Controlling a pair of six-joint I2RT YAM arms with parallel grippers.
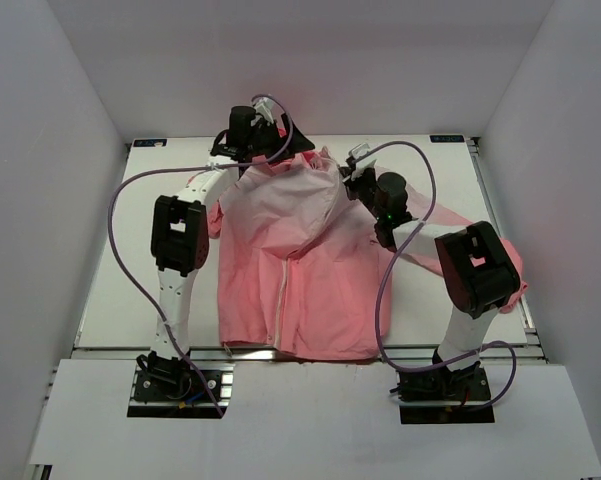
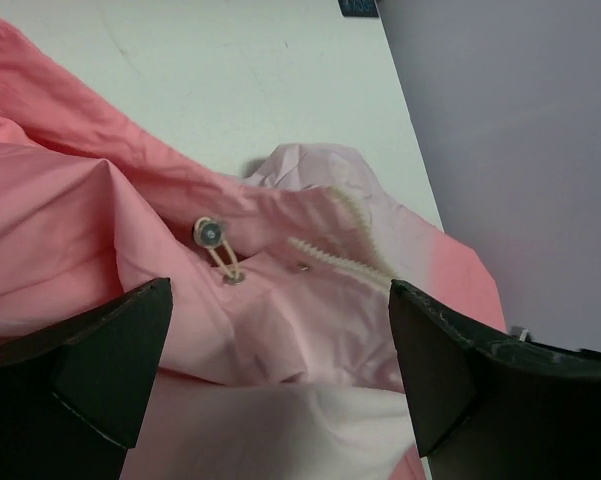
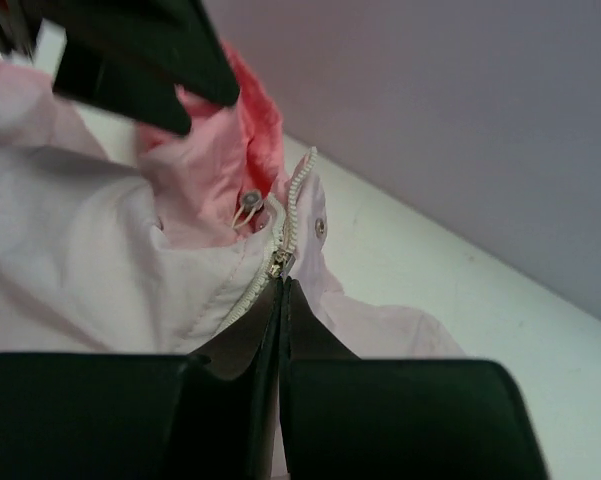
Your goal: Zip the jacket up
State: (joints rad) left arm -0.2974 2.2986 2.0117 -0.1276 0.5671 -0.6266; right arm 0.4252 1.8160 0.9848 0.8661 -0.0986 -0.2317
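The pink jacket (image 1: pixel 300 270) lies on the white table with its upper front pulled up, hood at the far end, and its whitish zipper (image 1: pixel 283 290) is closed up the front. My right gripper (image 3: pixel 283 282) is shut, and the zipper slider (image 3: pixel 280 262) sits right at its fingertips near the collar, with open teeth (image 3: pixel 300 185) above it. My left gripper (image 2: pixel 280 360) hovers open over the collar fabric (image 2: pixel 280 320), touching nothing. A drawcord toggle (image 2: pixel 212 232) and zipper teeth (image 2: pixel 330 255) lie just beyond it. In the top view the left gripper (image 1: pixel 270 140) is at the hood and the right gripper (image 1: pixel 356 172) at the collar's right side.
Grey enclosure walls (image 1: pixel 60 150) close in the table (image 1: pixel 130 250) on the left, right and far sides. Purple cables (image 1: pixel 120 200) loop off both arms. The right arm's elbow (image 1: pixel 475 265) rests over the jacket's right sleeve.
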